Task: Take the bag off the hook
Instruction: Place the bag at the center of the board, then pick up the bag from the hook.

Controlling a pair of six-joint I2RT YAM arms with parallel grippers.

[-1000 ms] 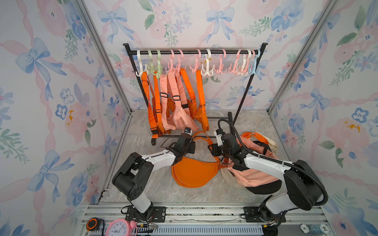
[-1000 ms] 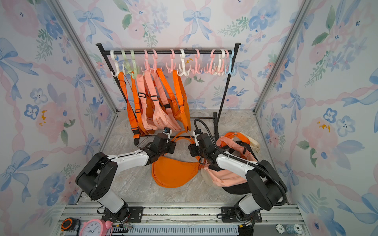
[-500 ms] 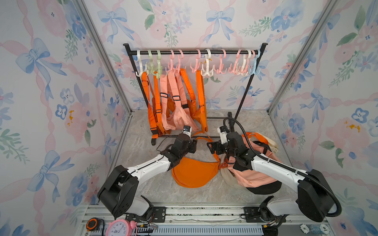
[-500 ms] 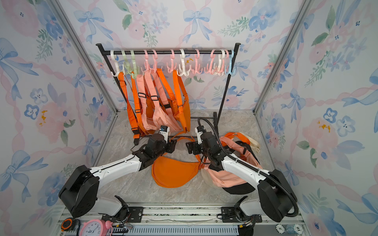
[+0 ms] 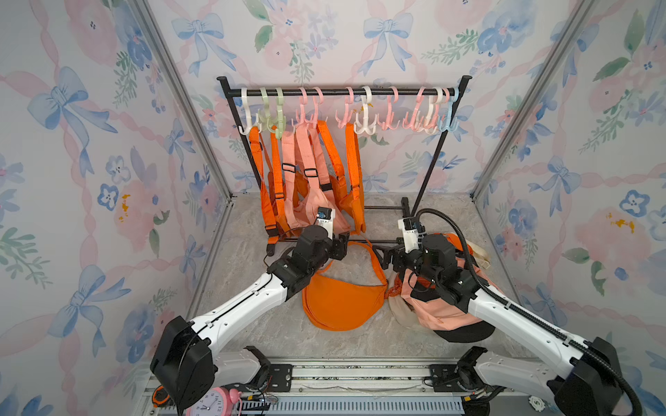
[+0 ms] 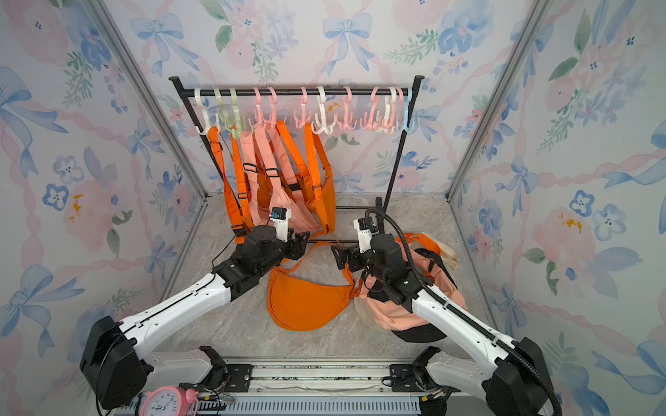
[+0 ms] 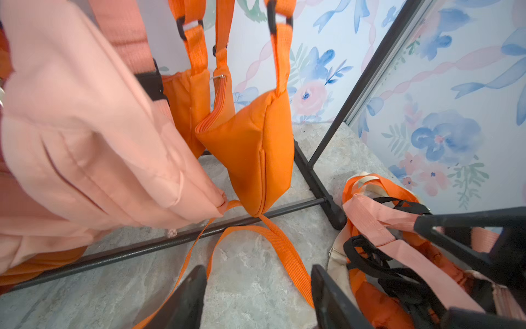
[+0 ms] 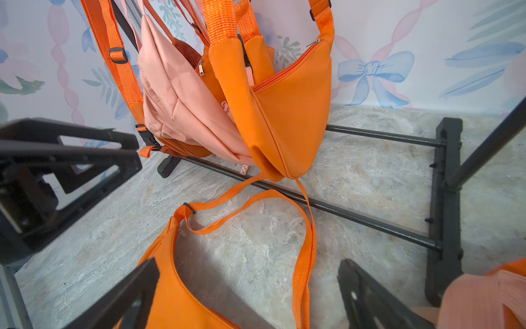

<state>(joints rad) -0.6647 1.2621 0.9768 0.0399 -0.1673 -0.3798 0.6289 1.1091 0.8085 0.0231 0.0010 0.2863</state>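
Floor [image 5: 274,338] bare L of orange bag [image 5: 340,306]; bag pile [image 5: 425,313] touches R edge.

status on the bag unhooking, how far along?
Done: one orange bag lies flat on the floor, off the hooks, beside a pile of bags. In hand: nothing; left gripper and right gripper both stand open near its strap. Left: the hanging bags on the rack, if those count too.
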